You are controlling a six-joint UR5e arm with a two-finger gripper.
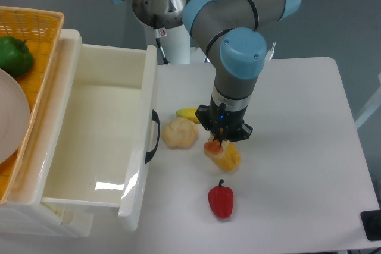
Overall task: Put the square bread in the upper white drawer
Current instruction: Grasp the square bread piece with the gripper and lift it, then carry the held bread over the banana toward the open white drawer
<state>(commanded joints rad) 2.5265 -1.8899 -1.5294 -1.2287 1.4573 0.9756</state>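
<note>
Your tool (219, 141) points straight down over the square bread (212, 147), which shows against the white tabletop (297, 147) and the yellow pepper (229, 157). You can see only a small orange-brown corner of the bread below the tool; the fingers stand close together but are mostly hidden by the wrist, so you cannot tell whether they grip anything. The upper white drawer (89, 141) is pulled open at the left, its black handle (154, 137) facing the bun. A red pepper (221, 200) lies nearer you, and a yellow piece (187, 113) peeks behind the bun. A basket (41, 34) with a green pepper (14, 55) sits far left.
</note>
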